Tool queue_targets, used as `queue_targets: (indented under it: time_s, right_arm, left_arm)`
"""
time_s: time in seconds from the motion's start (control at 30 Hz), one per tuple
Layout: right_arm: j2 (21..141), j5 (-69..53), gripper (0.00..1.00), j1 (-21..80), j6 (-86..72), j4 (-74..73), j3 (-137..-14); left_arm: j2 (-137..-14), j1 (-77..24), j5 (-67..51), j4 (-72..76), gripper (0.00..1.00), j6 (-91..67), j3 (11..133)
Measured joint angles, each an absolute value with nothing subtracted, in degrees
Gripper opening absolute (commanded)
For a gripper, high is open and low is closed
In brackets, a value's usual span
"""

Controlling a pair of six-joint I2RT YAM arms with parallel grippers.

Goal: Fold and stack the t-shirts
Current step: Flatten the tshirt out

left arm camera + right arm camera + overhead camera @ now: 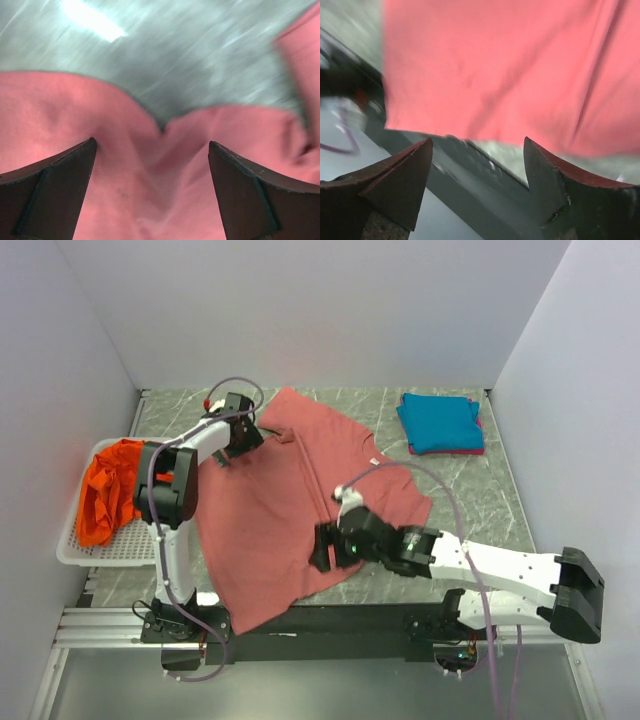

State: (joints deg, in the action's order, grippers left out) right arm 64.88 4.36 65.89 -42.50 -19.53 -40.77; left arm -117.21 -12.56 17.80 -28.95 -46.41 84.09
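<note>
The salmon-red t-shirt [290, 510] lies spread flat across the middle of the table, its hem hanging over the near edge. My left gripper [240, 440] is open over its far left edge; the left wrist view shows the cloth [150, 190] between the spread fingers [55, 190]. My right gripper [322, 548] is open and empty above the shirt's near right hem [495, 65]. The orange t-shirt [105, 490] lies crumpled in the white basket [75, 550]. The teal-blue t-shirt [440, 422] lies folded at the back right on the magenta one [480, 448], of which only an edge shows.
The basket stands at the table's left edge. White walls close the back and both sides. The table's dark near rail [485, 195] lies nearer to me than my right gripper. Bare marble shows right of the salmon shirt [480, 510].
</note>
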Motion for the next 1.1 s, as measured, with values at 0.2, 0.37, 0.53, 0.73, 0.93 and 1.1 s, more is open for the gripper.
queue_targets:
  time_s: [0.2,0.37,0.53,0.73,0.93,1.1]
  right_arm:
    - [65.98,6.22,0.86,49.74,-37.41,-19.46,-53.17]
    - [77.06,8.6,0.88,34.81,-32.99,-20.69,-63.09]
    - [98.98,6.37,0.88,28.58,-28.84,-24.86,-84.05]
    - [125.1,5.3,0.88,25.52,-24.91,-32.51,-111.66]
    - [132.68,2.83,0.88,25.3,-24.32,-38.28,-115.07]
    - [131.94,1.3,0.88,24.45,-24.69,-37.47,-109.58]
  left_arm:
    - [-120.07,-12.56,16.23,-28.29,0.99,-42.74,91.24]
    - [-108.27,-12.6,16.91,-27.49,0.99,-42.68,82.91]
    - [-87.79,-14.55,17.41,-25.3,0.99,-45.36,67.79]
    - [-79.9,-17.98,16.4,-23.97,0.99,-47.83,55.37]
    - [-83.92,-17.65,16.86,-24.69,0.99,-48.47,53.69]
    - [-88.18,-16.78,16.97,-24.56,1.0,-48.77,54.54]
